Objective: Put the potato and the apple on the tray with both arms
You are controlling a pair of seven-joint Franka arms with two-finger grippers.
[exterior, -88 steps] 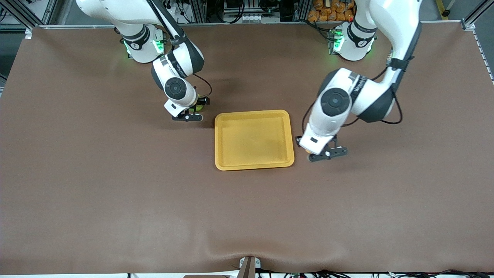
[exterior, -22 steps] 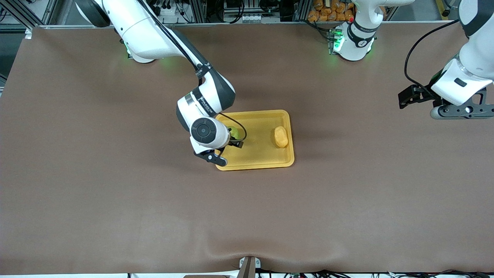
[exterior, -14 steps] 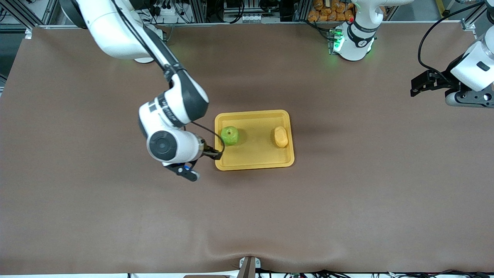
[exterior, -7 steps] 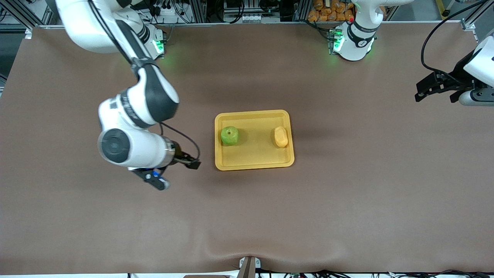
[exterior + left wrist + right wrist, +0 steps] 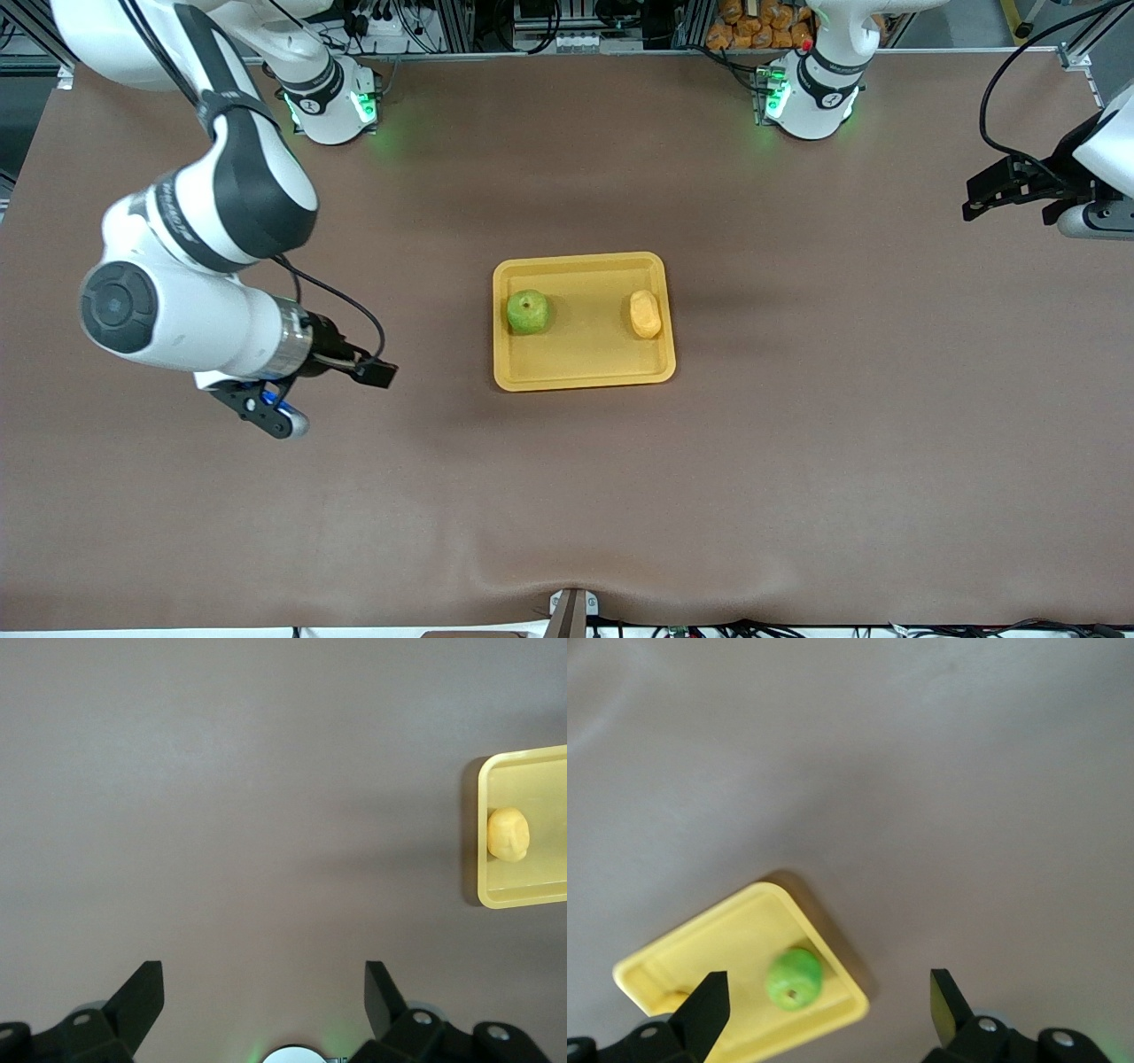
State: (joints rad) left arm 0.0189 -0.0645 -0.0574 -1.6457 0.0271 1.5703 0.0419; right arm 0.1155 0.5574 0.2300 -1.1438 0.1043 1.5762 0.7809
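The yellow-orange tray (image 5: 585, 347) lies at the table's middle. The green apple (image 5: 528, 312) sits in it toward the right arm's end, and the potato (image 5: 645, 314) toward the left arm's end. My right gripper (image 5: 372, 372) is open and empty, up over bare table beside the tray. Its wrist view shows the apple (image 5: 794, 979) on the tray (image 5: 700, 935) between the open fingers (image 5: 709, 1003). My left gripper (image 5: 992, 190) is open and empty over the table's edge at the left arm's end. Its wrist view shows the potato (image 5: 508, 834) in the tray (image 5: 523, 896).
The arm bases (image 5: 328, 97) (image 5: 811, 89) stand at the table's edge farthest from the front camera. Orange packets (image 5: 753, 22) lie off the table by the left arm's base. A small bracket (image 5: 571, 611) sits at the edge nearest the camera.
The right gripper let go of the apple on the tray, then drew away toward the right arm's end and rose. The left gripper drifted slightly farther outward.
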